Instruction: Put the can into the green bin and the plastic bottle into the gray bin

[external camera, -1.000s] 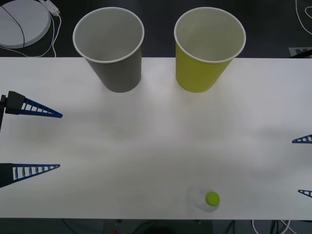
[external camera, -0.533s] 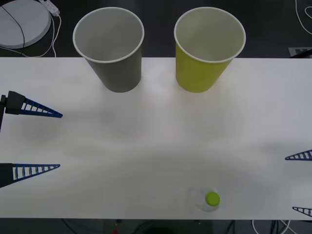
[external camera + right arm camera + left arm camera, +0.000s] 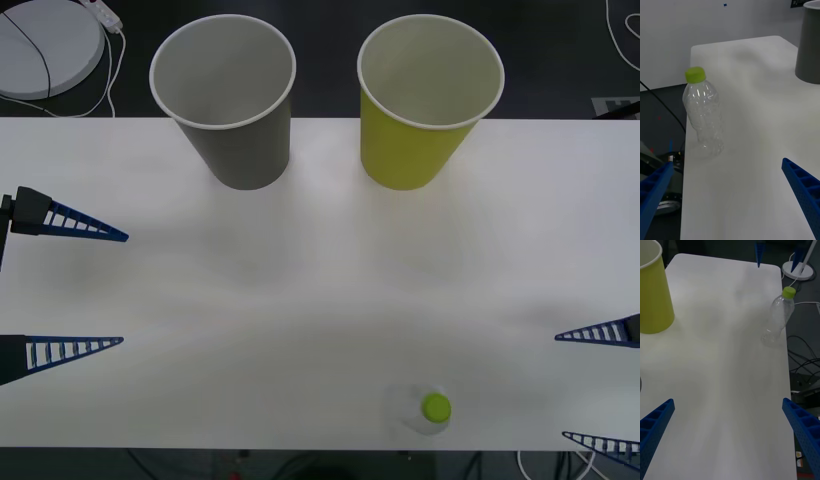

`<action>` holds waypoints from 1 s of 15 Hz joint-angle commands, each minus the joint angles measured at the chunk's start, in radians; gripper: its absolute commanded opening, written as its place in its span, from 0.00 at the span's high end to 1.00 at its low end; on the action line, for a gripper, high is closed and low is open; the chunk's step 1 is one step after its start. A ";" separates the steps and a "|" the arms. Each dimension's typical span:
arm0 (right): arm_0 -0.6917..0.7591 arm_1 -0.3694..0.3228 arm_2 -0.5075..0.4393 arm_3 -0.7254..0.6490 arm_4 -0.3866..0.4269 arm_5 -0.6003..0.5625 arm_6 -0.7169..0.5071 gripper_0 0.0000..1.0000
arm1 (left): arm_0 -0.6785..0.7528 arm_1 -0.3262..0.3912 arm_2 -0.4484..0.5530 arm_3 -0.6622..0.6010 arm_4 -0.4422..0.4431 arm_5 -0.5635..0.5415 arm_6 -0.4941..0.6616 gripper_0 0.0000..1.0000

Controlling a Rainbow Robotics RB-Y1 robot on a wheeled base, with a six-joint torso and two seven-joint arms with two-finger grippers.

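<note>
The clear plastic bottle (image 3: 432, 410) with a lime-green cap stands upright near the table's front edge, right of centre; it also shows in both wrist views (image 3: 703, 116) (image 3: 778, 320). At the back stand the gray bin (image 3: 228, 110) (image 3: 810, 45) on the left and the green bin (image 3: 425, 120) (image 3: 653, 296) on the right, both upright. My right gripper (image 3: 562, 387) (image 3: 727, 163) is open, just right of the bottle and clear of it. Open too, my left gripper (image 3: 123, 290) (image 3: 728, 401) hangs at the table's left edge. The can is out of view.
The white table (image 3: 320, 270) has bare room between the bins and the bottle. A round white disc with a cable (image 3: 45, 45) lies on the floor at the back left. Cables (image 3: 560, 465) trail below the front right corner.
My right gripper has moved in from the right edge, leftward and toward the front, closer to the bottle. The left gripper, bottle and bins have stayed put.
</note>
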 commanded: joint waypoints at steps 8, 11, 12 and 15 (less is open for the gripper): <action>-0.086 0.086 0.117 0.059 0.024 0.001 0.037 0.00 | 0.000 0.000 0.000 0.000 0.000 0.000 0.000 0.00; -0.106 0.098 0.149 0.059 0.024 0.001 0.051 0.00 | 0.000 0.000 0.000 0.000 0.000 0.000 0.000 0.00; -0.110 0.098 0.155 0.059 0.024 0.001 0.056 0.00 | 0.000 0.000 0.000 0.000 0.000 0.000 0.000 0.00; -0.133 0.098 0.196 0.059 0.024 0.005 0.065 0.00 | 0.000 0.000 0.000 0.000 0.000 0.000 0.000 0.00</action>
